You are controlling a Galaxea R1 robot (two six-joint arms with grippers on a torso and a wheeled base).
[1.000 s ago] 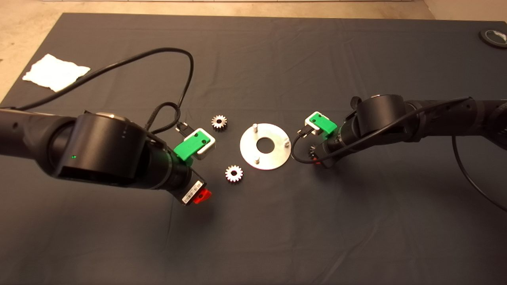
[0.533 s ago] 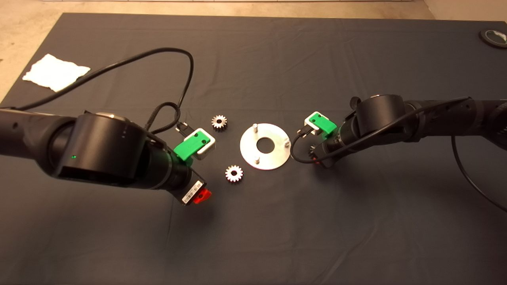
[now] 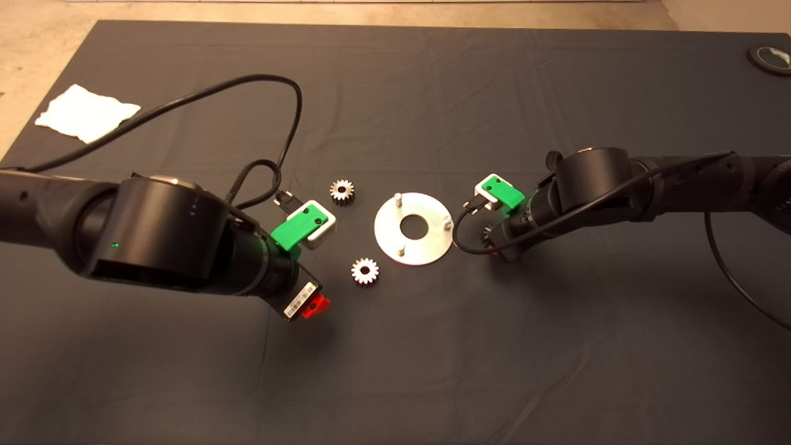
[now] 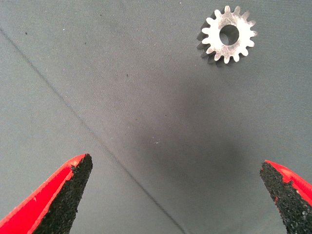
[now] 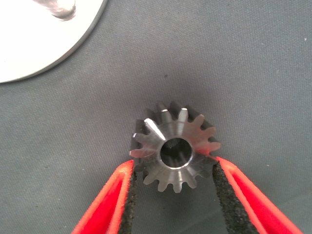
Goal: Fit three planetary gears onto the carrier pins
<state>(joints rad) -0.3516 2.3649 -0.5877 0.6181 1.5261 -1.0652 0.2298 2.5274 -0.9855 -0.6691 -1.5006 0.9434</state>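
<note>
The silver disc (image 3: pixel 386 238) lies mid-mat with three bare carrier pins (image 3: pixel 398 198) standing on it. Two shiny gears lie on the mat left of it, one farther (image 3: pixel 342 190) and one nearer (image 3: pixel 365 271). My left gripper (image 3: pixel 316 305) hovers left of the nearer gear, fingers wide open; that gear (image 4: pixel 227 35) lies beyond its fingertips (image 4: pixel 58 195). My right gripper (image 3: pixel 494 248) is low on the mat just right of the disc. Its pads (image 5: pixel 129 195) press both sides of the third, darker gear (image 5: pixel 175 148), which lies flat beside the disc's rim (image 5: pixel 39 48).
A white cloth (image 3: pixel 86 112) lies at the mat's far left edge. A dark round object (image 3: pixel 771 59) sits at the far right corner. The left arm's black cable (image 3: pixel 272 123) loops over the mat behind the left gripper.
</note>
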